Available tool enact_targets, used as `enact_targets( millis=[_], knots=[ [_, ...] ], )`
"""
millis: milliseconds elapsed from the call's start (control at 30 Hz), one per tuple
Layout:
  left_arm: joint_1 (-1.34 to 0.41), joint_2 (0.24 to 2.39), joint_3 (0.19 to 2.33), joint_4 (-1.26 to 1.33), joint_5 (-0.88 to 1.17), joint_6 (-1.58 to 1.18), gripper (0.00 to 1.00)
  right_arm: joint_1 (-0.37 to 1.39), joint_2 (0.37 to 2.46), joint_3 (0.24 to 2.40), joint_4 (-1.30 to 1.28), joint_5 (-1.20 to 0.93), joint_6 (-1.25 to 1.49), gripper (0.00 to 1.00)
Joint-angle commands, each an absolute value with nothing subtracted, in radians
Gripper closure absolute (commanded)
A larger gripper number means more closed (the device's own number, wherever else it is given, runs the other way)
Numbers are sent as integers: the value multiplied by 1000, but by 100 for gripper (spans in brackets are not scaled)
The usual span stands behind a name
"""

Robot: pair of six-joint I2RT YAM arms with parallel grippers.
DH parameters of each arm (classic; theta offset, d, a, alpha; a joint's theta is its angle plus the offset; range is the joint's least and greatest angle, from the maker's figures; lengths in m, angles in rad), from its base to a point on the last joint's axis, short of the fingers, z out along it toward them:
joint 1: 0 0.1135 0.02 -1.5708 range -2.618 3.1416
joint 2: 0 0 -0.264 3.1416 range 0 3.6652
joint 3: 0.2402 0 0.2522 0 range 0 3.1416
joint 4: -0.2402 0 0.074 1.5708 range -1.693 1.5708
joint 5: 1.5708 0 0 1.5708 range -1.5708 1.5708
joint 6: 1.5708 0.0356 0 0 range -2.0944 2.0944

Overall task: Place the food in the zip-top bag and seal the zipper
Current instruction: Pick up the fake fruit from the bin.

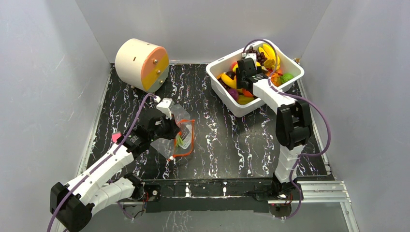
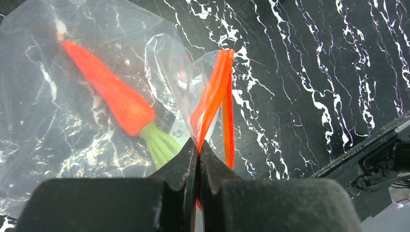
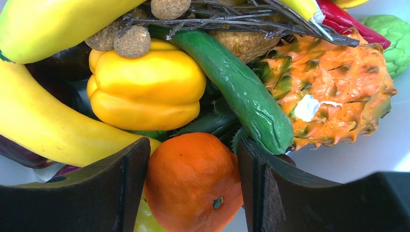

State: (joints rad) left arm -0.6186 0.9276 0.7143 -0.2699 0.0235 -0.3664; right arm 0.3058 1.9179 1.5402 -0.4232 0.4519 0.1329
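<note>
Left hand (image 2: pixel 198 145) is pinching the orange-red zipper (image 2: pixel 215 92), its fingers closed tight on the strip, and is holding the zip-top bag (image 1: pixel 180 115) at the left part of the black marbled counter (image 1: pixel 222 150); the zipper's 2 sides are standing apart, leaving the mouth unsealed; an orange carrot (image 2: pixel 110 94) with a green top is lying inside the clear plastic; right hand (image 3: pixel 193 145) is reaching down into the white tub (image 1: pixel 225 94) at the back right, its 2 fingers spread wide on either side of an orange tangerine (image 3: pixel 193 188); whether they are touching it is unclear; a yellow pepper (image 3: pixel 145 87), a green cucumber (image 3: pixel 241 92) and a banana (image 3: pixel 43 121) are crowding just behind it.
</note>
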Motion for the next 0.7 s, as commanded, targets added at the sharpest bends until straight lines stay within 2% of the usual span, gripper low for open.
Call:
enact_targets(
  millis=[0,300,667],
  knots=[
    [-623,910,728,-261,38,-365,100,305,1847,1522,-412,447,140,41],
    [-623,914,725,-253,40,-376,100,305,1797,1496,-424,420,166,52],
    [-623,920,716,-246,38,-392,100,306,1747,1494,-443,390,220,59]
  ],
)
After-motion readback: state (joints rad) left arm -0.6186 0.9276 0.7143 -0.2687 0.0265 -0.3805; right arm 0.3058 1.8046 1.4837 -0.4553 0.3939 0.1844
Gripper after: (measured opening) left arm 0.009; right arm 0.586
